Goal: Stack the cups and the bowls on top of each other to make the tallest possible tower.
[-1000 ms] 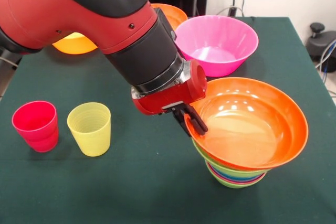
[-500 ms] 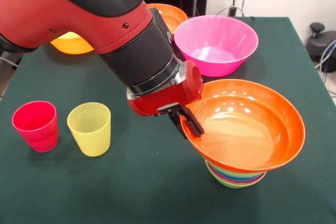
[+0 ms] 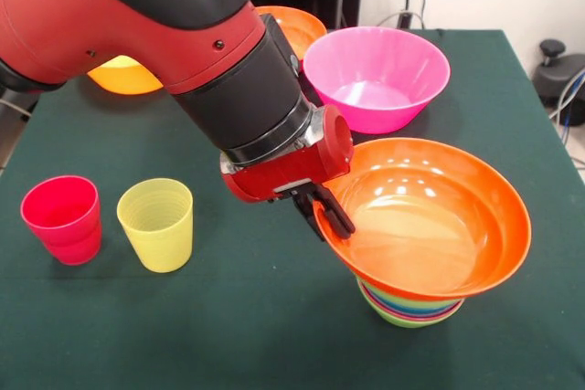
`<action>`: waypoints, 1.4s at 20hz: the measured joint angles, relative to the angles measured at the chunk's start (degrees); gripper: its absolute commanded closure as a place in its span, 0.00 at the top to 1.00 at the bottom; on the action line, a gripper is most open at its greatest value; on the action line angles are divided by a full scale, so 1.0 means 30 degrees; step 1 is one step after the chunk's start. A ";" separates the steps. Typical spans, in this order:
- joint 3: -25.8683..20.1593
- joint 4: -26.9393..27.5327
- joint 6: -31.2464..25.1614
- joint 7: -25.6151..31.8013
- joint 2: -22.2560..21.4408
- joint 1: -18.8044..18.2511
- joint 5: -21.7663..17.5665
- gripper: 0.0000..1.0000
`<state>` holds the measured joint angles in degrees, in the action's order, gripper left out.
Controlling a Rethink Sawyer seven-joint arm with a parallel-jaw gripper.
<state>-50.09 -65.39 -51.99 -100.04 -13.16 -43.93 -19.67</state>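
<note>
I see the claw (image 3: 331, 216) clamped on the left rim of the large orange bowl (image 3: 430, 221), which sits tilted atop the tower (image 3: 409, 308) just below. Both cups (image 3: 155, 224) stand apart on the desk (image 3: 256, 326).

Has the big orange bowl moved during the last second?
Yes. The big orange bowl, held at its rim by the gripper, shifted slightly left; the pink bowl stayed put.
</note>
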 measured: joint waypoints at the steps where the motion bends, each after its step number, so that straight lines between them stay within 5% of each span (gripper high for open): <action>1: 0.0003 -0.0014 0.0000 0.0000 -0.0010 -0.0004 0.0000 0.00; 28: 0.0003 -0.0271 -0.0004 0.0000 -0.0706 -0.0130 0.0000 0.00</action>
<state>-50.08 -66.21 -52.00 -100.04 -15.28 -44.32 -19.67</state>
